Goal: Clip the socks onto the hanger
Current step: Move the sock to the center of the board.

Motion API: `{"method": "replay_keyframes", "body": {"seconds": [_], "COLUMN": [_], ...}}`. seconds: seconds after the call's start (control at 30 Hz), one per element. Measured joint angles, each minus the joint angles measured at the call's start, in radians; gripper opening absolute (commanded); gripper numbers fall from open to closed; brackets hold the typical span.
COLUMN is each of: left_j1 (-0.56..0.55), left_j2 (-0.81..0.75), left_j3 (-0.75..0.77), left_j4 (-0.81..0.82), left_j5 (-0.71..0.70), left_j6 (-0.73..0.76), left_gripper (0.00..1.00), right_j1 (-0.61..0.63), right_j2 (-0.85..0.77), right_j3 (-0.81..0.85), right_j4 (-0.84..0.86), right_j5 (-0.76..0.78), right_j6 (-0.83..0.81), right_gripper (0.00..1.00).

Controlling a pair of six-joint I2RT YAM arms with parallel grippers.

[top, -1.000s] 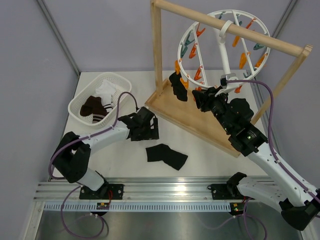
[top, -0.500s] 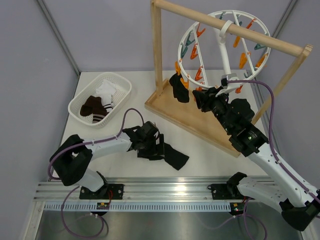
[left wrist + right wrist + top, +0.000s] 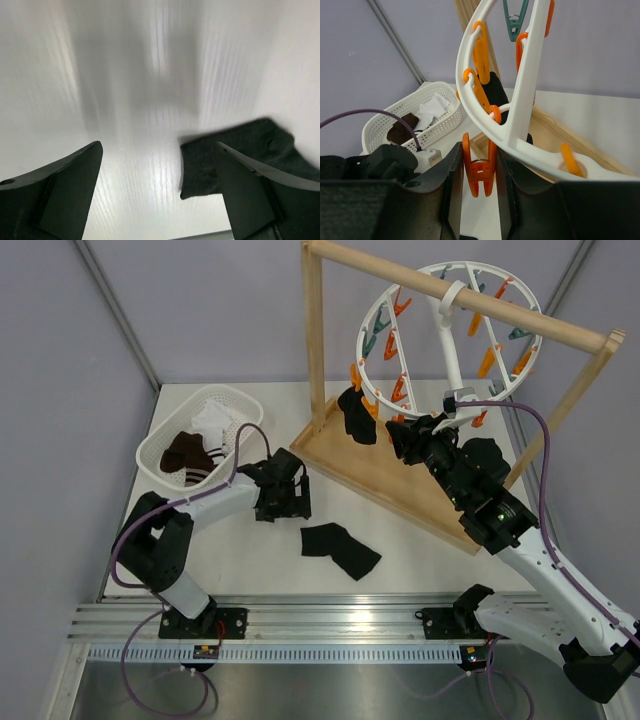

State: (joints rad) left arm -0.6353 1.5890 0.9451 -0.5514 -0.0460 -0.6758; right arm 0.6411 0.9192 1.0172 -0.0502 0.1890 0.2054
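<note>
White mesh basket [image 3: 228,390] at the far left holds the waiting socks [image 3: 188,453], dark brown and striped. Just right of it, the left gripper [image 3: 284,498] hangs low over the table, jaws spread wide and empty. A loose black sock [image 3: 340,549] lies flat just near and right of it, untouched, likely the next pick. Further right, a pegged black sock [image 3: 355,415] dangles from the hanger [image 3: 450,340] on the wooden stand [image 3: 313,340]. The right gripper [image 3: 397,432] is clenched on an orange clip [image 3: 480,174] under the ring, presumably squeezing it open for a sock.
</note>
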Motion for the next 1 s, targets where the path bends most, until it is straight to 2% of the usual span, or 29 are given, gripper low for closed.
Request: {"method": "replay_keyframes", "body": {"seconds": [0.13,0.23,0.4,0.5,0.7,0.9,1.0], "left_j1": [0.027,-0.004,-0.145,-0.191,-0.191,-0.18,-0.136], "left_j2": [0.014,0.0,-0.041,-0.041,-0.004,0.072,0.09], "left_j3": [0.111,0.125,0.021,-0.053,-0.067,0.024,0.05], "left_j4": [-0.037,-0.023,0.045,0.079,0.101,0.092,0.079], "left_j5": [-0.043,-0.019,0.103,0.17,0.201,0.171,0.135], "left_j6": [0.047,0.039,-0.042,-0.083,-0.097,-0.055,-0.02], "left_gripper": [0.95,0.95,0.95,0.95,0.95,0.95,0.95], "right_j1": [0.0,0.0,0.0,0.0,0.0,0.0,0.0], "right_j2": [0.0,-0.002,-0.009,-0.01,-0.01,-0.012,-0.014], "right_j3": [0.0,0.0,-0.002,-0.003,-0.004,-0.004,-0.004], "right_j4": [0.0,0.0,0.0,-0.001,0.0,-0.002,-0.005], "right_j5": [0.0,0.0,0.0,0.0,0.0,0.0,0.001], "right_j6": [0.0,0.0,0.0,0.0,0.0,0.0,-0.001], "right_gripper": [0.0,0.0,0.0,0.0,0.0,0.0,0.0]}}
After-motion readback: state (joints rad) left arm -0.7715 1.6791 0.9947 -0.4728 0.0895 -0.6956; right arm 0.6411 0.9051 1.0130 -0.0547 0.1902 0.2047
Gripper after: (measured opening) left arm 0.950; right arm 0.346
